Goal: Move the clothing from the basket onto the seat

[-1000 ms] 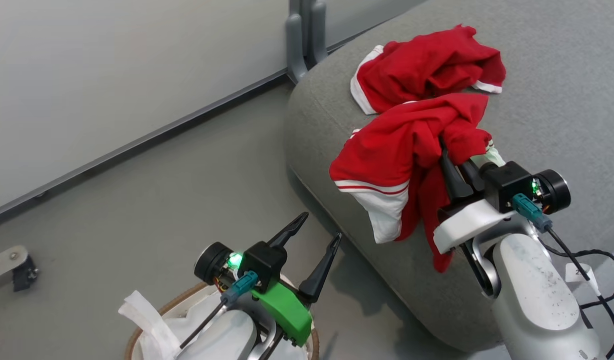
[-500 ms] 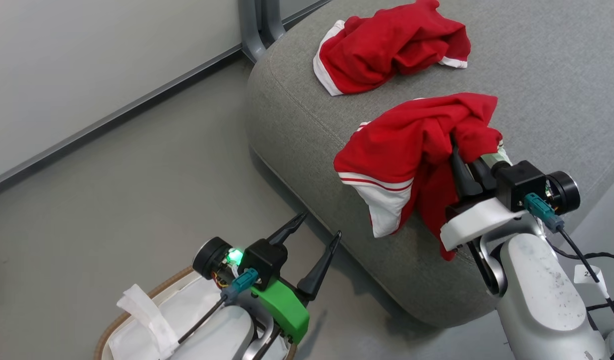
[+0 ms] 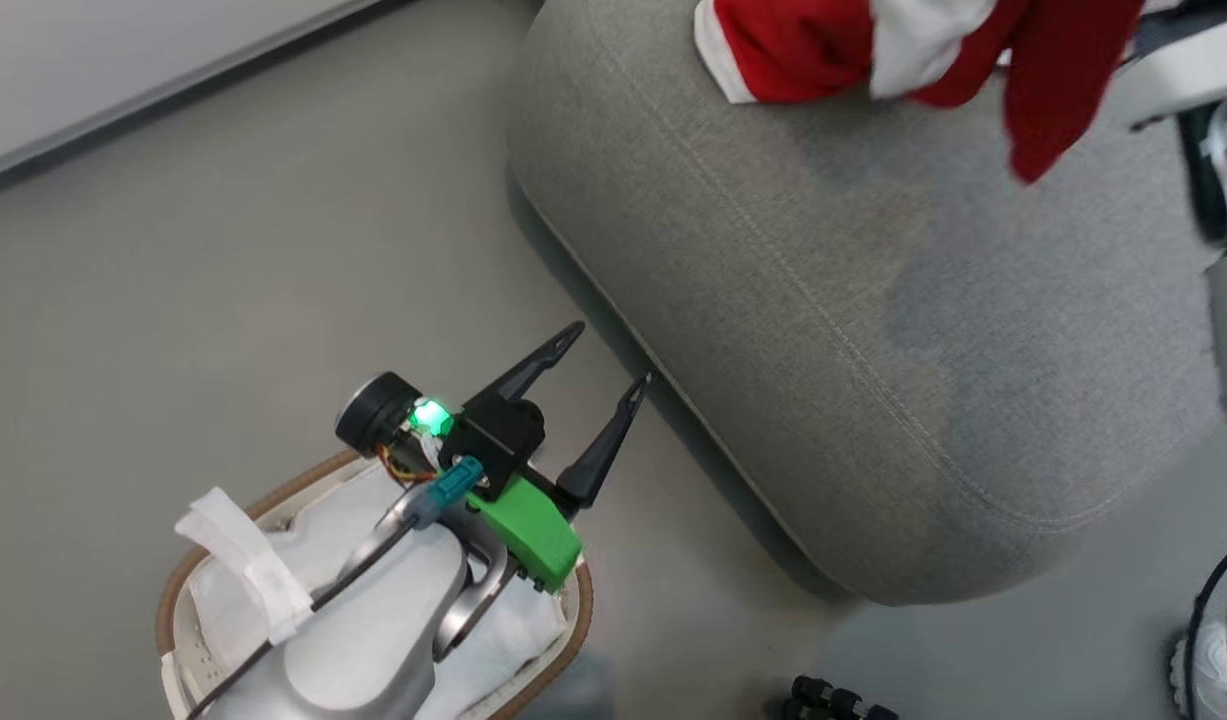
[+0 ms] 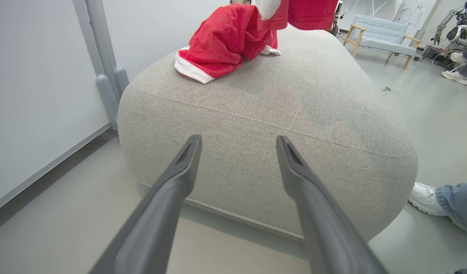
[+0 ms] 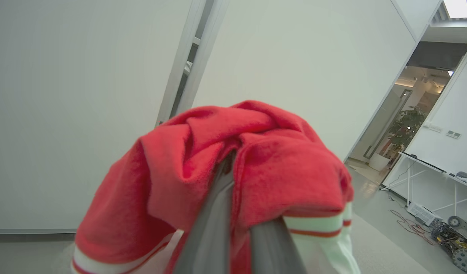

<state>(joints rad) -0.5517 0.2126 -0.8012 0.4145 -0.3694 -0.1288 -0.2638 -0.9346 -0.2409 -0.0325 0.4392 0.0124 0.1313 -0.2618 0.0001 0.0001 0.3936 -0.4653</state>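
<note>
Striped clothing (image 5: 256, 163) now higher over seat (image 3: 873, 330)

Smooth grey floor (image 3: 223, 250); white wall (image 5: 66, 95); pale blue armchair (image 4: 385, 36) far back; potted plant (image 5: 406, 131) in doorway.

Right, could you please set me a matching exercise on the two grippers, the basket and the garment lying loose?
Things:
1. left gripper
2. right gripper
3. basket
4. loose garment

States:
A. lying on the seat
B. shut on a red garment
C. open, holding nothing
D. on the floor, white liner inside

Pairs: 1-C, 2-B, 3-D, 4-A.
</note>
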